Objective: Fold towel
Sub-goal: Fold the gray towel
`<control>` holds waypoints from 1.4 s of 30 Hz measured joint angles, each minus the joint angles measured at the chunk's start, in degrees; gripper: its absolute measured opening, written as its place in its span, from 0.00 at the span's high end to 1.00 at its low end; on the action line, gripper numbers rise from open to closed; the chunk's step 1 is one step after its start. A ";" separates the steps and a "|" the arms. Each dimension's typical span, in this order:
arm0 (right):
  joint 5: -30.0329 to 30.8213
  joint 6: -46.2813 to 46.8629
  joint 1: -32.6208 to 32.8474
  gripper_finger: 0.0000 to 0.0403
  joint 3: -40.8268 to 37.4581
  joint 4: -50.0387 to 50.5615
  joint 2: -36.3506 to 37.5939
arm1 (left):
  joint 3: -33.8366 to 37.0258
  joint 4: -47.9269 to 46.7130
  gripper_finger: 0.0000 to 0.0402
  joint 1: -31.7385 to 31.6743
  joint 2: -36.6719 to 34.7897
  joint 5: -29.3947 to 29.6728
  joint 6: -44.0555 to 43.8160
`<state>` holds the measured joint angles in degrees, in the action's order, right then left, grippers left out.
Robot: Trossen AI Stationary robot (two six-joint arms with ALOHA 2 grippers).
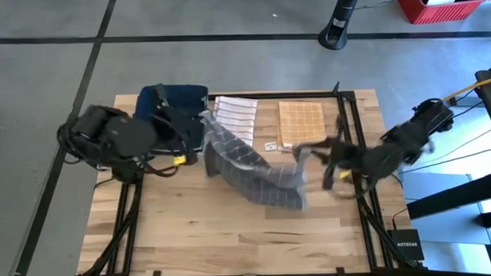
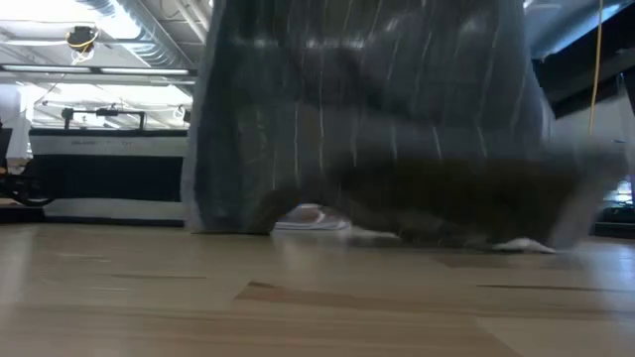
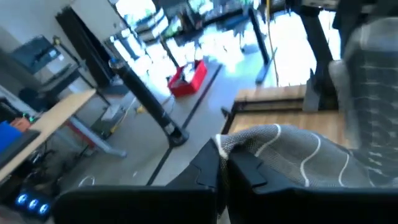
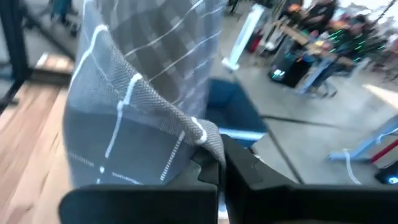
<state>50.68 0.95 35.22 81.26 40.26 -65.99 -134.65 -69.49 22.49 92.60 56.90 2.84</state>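
While pinched at one edge in the clenched left claw (image 1: 202, 116) and at the other in the clenched right claw (image 1: 299, 152), hangs grey striped towel (image 1: 251, 172) sagging above the worktop (image 1: 232, 229): gripped and lifted only, no fold laid yet.

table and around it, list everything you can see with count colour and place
grey towel: one, grey with thin white lines, lifted over the table's middle, held at two corners
white striped cloth: one, white with dark stripes, flat on the table's far side
tan checked cloth: one, tan, flat beside the white one
blue bin: one, dark blue, far left corner of the table
table: one, light wood
red bin: one, red, on the floor beyond the table's right side
left gripper: one, dark, shut on the towel's left corner
right gripper: one, dark, shut on the towel's right corner
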 joint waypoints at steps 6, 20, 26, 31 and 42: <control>4.38 -7.04 0.02 0.99 12.25 2.34 -0.10 | 0.70 2.66 0.99 -0.14 -3.11 1.54 3.69; 18.49 -10.95 0.01 0.99 20.26 4.65 -0.16 | 0.72 -10.57 0.98 1.21 -4.75 -10.21 -5.31; 25.28 -12.75 0.02 0.99 20.26 4.90 0.08 | 2.28 -19.69 0.99 1.07 -5.00 -28.75 -12.83; 24.85 -13.27 0.02 0.99 20.26 5.28 0.12 | 2.95 -20.51 1.00 1.27 -5.44 -31.90 -17.51; 12.27 14.01 0.02 1.00 20.32 33.18 -0.94 | 2.97 -20.63 1.00 1.00 -4.89 -32.12 -24.72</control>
<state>62.95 14.96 35.24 101.57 73.44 -66.92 -131.68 -90.12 23.49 87.71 24.77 -21.89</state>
